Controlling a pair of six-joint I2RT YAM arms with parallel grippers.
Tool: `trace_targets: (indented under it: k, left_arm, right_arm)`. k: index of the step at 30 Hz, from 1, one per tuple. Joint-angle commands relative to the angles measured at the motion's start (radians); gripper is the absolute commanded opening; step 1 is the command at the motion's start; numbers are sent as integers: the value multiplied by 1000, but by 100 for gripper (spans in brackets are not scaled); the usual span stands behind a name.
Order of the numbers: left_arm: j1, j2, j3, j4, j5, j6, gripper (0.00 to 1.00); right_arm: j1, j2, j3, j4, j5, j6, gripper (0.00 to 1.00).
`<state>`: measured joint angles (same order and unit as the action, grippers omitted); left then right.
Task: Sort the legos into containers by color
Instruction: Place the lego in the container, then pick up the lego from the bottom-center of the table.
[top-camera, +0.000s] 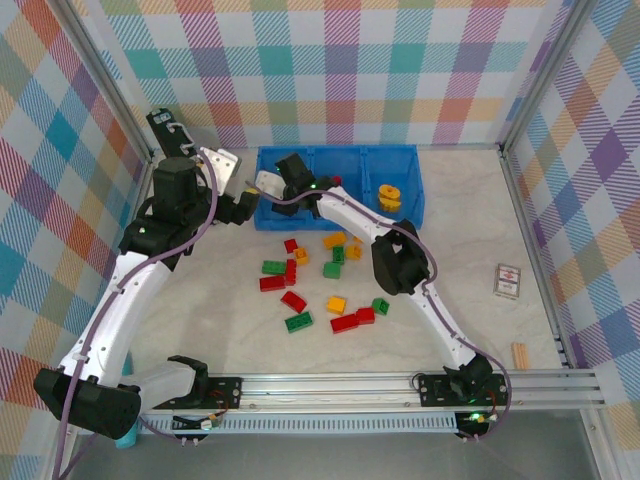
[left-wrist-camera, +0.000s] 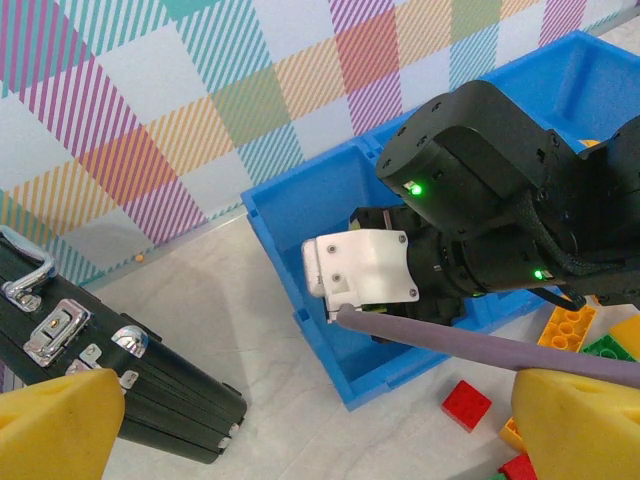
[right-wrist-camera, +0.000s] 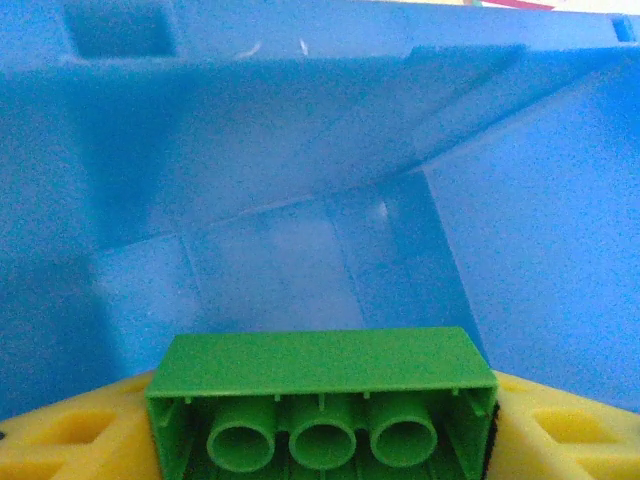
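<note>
Release: the right pincer (right-wrist-camera: 320, 440) would do best to open low and level, clear of the walls, so nothing bounces out.
Grip: part-spread, yellow pads pinching both ends of a green brick (right-wrist-camera: 320, 362).
Brick's place: over the 9 o'clock compartment of the blue tray (top-camera: 400, 150).
Left pincer (left-wrist-camera: 320, 420): spread wide, empty, at the tray's 9 o'clock.
Loose legos (top-camera: 344, 323): on the table at the tray's 6 o'clock.

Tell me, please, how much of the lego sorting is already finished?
Little looks done: a red piece lies in the middle compartment and yellow pieces in the right compartment of the blue tray. In hand: the right gripper holds a green brick low inside the left compartment. Left: over a dozen red, green and yellow bricks lie loose on the table.
</note>
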<state>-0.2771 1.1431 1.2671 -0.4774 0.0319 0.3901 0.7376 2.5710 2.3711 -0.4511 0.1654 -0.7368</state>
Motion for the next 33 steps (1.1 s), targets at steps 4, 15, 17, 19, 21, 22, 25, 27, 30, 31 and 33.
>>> trace_targets:
  k: [4, 15, 17, 19, 21, 22, 25, 27, 30, 31, 33]
  left_arm:
    - [-8, -26, 20, -12, 54, -3, 100]
    - [-8, -52, 24, -15, 56, -13, 100]
    - [-8, -54, 30, -20, 63, -16, 100]
    - [-8, -59, 24, -15, 62, -14, 100]
    - [-8, -61, 24, -12, 56, -10, 100]
    - [-8, -60, 25, -12, 54, -8, 100]
    - [-8, -53, 31, -14, 59, -7, 100]
    - [-8, -45, 31, -8, 62, -11, 100]
    - [-8, -24, 37, -8, 65, -14, 100]
    - [-8, -13, 42, -12, 66, -16, 100]
    - [-8, 8, 58, -18, 79, -15, 100]
  right_arm:
    - [35, -11, 19, 10, 14, -35, 78]
    - [36, -332, -93, -135, 29, 100, 84]
    - [35, -441, -220, -128, 75, 172, 84]
    - [33, -568, -369, -128, 114, 278, 85]
    - [31, -675, -501, -152, 159, 400, 85]
    - [29, -736, -567, -180, 179, 475, 85]
    - [15, -886, -733, -294, 205, 786, 85]
    - [5, -979, -829, -385, 182, 1020, 85]
    - [5, -1100, -959, -518, 192, 1396, 86]
    - [6, -1137, -1008, -535, 179, 1488, 86]
    - [8, -1200, -1111, -525, 156, 1606, 87]
